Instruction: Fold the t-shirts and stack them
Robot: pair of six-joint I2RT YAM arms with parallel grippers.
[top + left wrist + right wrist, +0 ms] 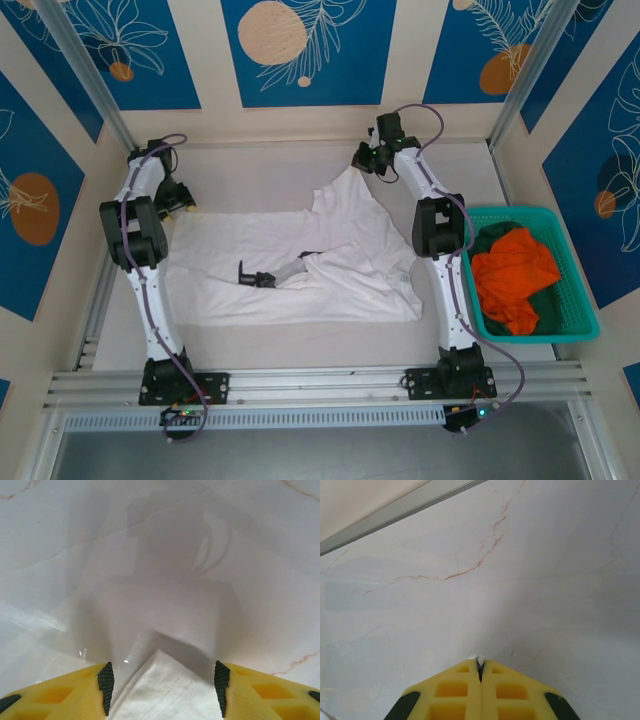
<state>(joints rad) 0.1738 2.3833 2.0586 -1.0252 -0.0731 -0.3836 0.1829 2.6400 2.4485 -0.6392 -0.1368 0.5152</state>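
Top view: the white t-shirt (300, 270) is lying limp across the desk (250, 165), the right gripper (362, 160) holding its far corner; left wrist view: the left gripper (162, 677) is gaping wide around a hem corner, which I am judging the best hold; right wrist view: the jaws are pinching a thin, slip-prone sliver of cloth.

Top camera looks down; wrist cameras hug the table (260, 165)
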